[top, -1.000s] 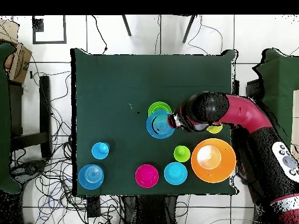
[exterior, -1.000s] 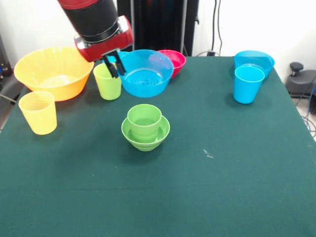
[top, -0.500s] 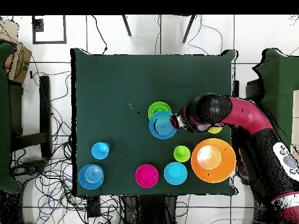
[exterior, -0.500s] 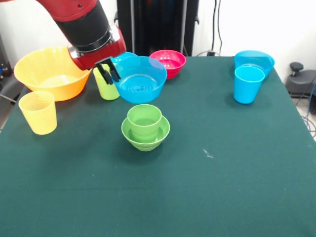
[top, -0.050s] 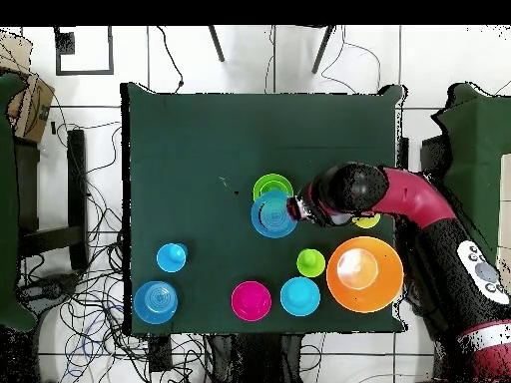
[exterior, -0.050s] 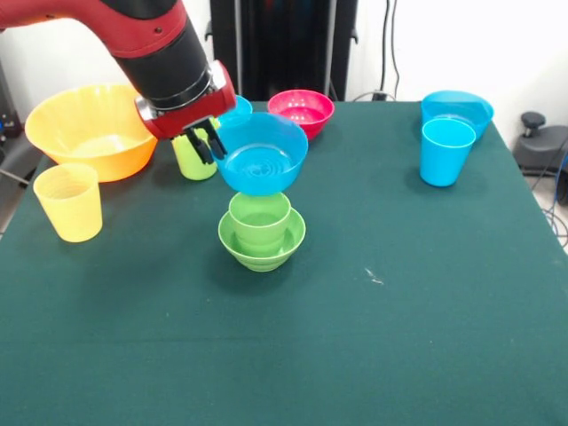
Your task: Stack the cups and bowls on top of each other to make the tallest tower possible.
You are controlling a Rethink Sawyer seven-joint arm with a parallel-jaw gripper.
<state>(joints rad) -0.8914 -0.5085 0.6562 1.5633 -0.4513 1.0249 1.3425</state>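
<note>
My gripper (exterior, -0.050s: 206,142) is shut on the rim of the wide shallow blue bowl (exterior, -0.050s: 263,156), which hangs tilted in the air. Just below and in front of it stands the tower (exterior, -0.050s: 261,232): a green cup (exterior, -0.050s: 259,214) nested in a small green bowl (exterior, -0.050s: 264,249). From overhead the gripper (top, -0.050s: 294,209) holds the blue bowl (top, -0.050s: 271,215) partly over the tower (top, -0.050s: 271,185), offset toward the robot's side. A yellow-green cup (exterior, -0.050s: 190,158) stands behind the gripper.
At the left are a big orange bowl (exterior, -0.050s: 89,130) and a pale yellow cup (exterior, -0.050s: 68,202). A red bowl (exterior, -0.050s: 303,110) and a small blue bowl (exterior, -0.050s: 238,106) sit at the back. At the right stand a sky blue cup (exterior, -0.050s: 446,152) and a blue bowl (exterior, -0.050s: 458,107).
The gripper has carried the shallow blue bowl away from the back row, lowered it, and brought it forward until it hangs over the green tower.
</note>
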